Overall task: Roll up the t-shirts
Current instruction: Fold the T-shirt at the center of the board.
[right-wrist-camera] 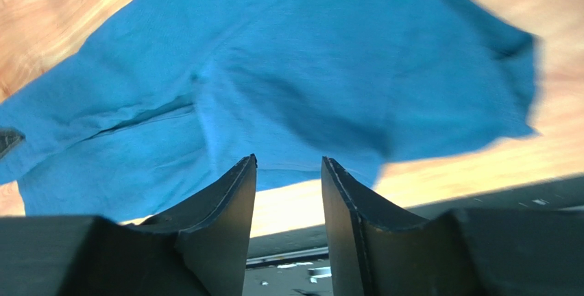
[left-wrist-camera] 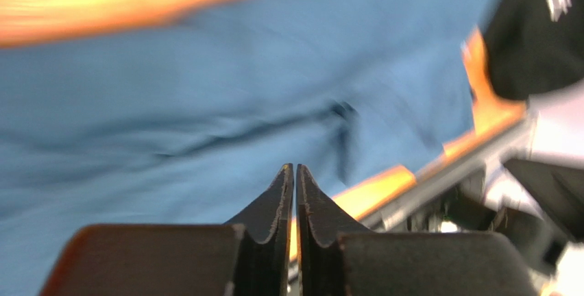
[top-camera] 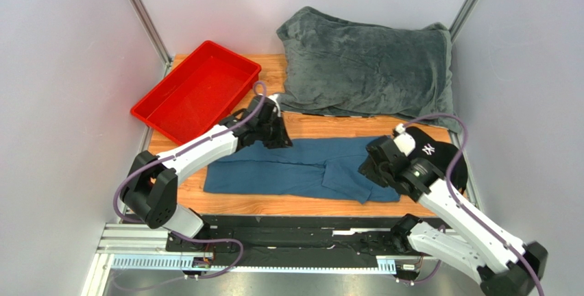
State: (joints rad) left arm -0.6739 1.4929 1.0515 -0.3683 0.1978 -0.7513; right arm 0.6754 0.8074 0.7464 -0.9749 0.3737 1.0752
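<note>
The teal-blue t-shirt (top-camera: 295, 167) lies folded into a long flat band across the near part of the wooden table. It fills the left wrist view (left-wrist-camera: 205, 83) and the right wrist view (right-wrist-camera: 308, 70). My left gripper (top-camera: 277, 138) hovers at the shirt's far edge near its middle; its jaws are shut with nothing between them (left-wrist-camera: 295, 170). My right gripper (top-camera: 370, 167) is over the shirt's right end, jaws open and empty (right-wrist-camera: 288, 162), above the shirt's near edge.
A red tray (top-camera: 199, 90) stands at the back left. A large grey blanket (top-camera: 370, 63) lies at the back right. A black cap with a white logo (top-camera: 439, 155) sits at the right, beside my right arm. The table's front edge has a metal rail (top-camera: 274, 231).
</note>
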